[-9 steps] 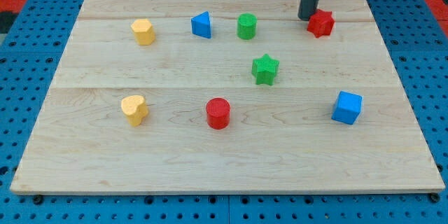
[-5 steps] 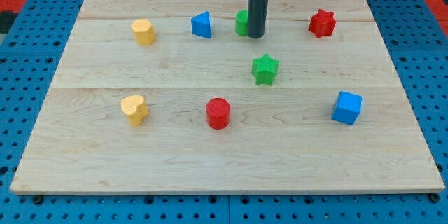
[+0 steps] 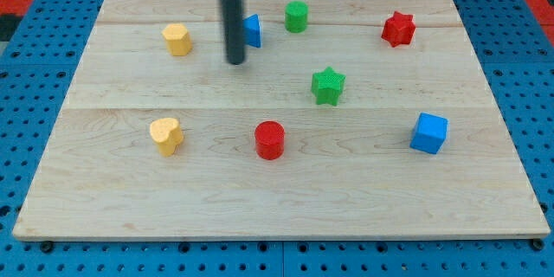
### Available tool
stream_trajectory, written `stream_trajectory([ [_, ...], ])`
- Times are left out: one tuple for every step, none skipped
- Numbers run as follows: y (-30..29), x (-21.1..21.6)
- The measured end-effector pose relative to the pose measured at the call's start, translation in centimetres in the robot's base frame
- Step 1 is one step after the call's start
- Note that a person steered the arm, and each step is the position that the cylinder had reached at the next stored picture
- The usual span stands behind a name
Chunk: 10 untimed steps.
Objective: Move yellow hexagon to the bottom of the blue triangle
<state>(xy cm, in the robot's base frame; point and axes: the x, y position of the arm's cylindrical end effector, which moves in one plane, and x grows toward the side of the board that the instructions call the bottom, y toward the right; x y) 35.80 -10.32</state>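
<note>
To the view's left of my tip [image 3: 235, 61], apart and untouched: yellow hexagon [image 3: 177, 40]; nothing gripped.

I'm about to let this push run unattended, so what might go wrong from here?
My tip sits just below-left of the blue triangle, with the rod hiding part of it; a slight drift could knock the triangle and shift the goal spot. The yellow hexagon lies to the view's left, so the tip must get round to its far side; an off-centre push may send it astray. The yellow heart below could be mistaken for the target.
</note>
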Motion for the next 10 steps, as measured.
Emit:
stream_trajectory([
  [-11.2,1.1],
  [-16.4,-0.2],
  [-14.8,-1.6],
  [-12.1,-3.5],
  [-11.2,-4.9],
  [-11.2,-6.1],
  [-12.7,-6.1],
  [-16.1,-6.5],
  [-14.5,-7.0],
  [-8.6,-7.2],
])
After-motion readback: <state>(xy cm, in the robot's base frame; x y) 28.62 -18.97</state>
